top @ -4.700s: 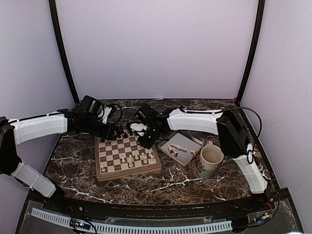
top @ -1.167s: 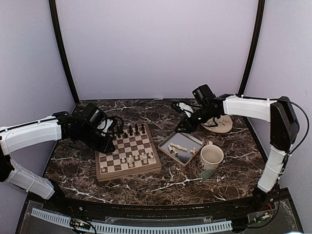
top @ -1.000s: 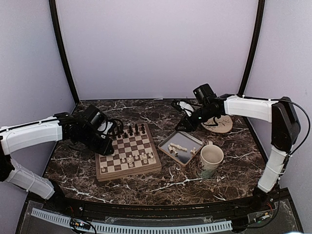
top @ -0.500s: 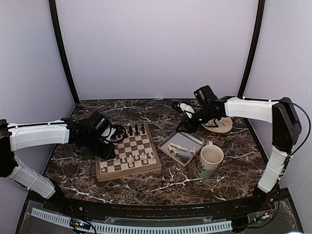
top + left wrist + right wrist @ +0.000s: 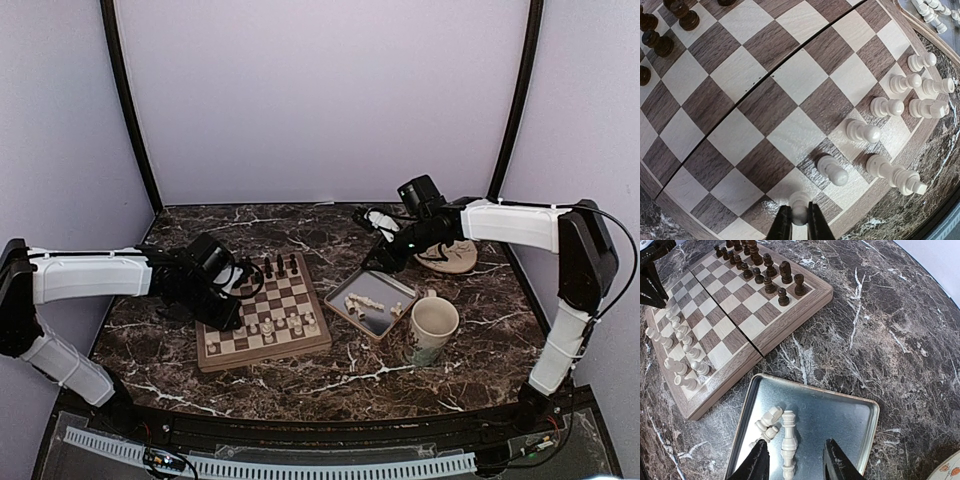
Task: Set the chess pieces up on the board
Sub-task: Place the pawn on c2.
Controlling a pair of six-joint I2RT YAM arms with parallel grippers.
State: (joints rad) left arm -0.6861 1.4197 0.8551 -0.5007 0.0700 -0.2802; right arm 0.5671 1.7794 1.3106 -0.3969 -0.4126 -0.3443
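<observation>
The board (image 5: 243, 346) lies left of centre, also seen in the left wrist view (image 5: 790, 75) and the right wrist view (image 5: 735, 305). Several cream-white chess pieces (image 5: 862, 131) stand in two rows along one edge. My left gripper (image 5: 799, 216) (image 5: 229, 302) is shut on a white pawn (image 5: 799, 207) over a square by the board's rim; I cannot tell whether its base touches. My right gripper (image 5: 796, 462) (image 5: 385, 262) hangs open above the grey tray (image 5: 840, 420) (image 5: 392, 290). A few white pieces (image 5: 789, 437) (image 5: 362, 301) lie there on their sides, none between the fingers.
Dark brown chessmen (image 5: 765, 270) (image 5: 662, 45) (image 5: 272, 268) crowd the board's far edge. A mug (image 5: 432, 328) stands just right of the tray, and a round cream plate (image 5: 450, 258) lies behind it under the right arm. The table is dark marble.
My left gripper has moved from the board's far left corner toward its near left edge, and has shut on the pawn. The right gripper has moved from the board to over the tray.
</observation>
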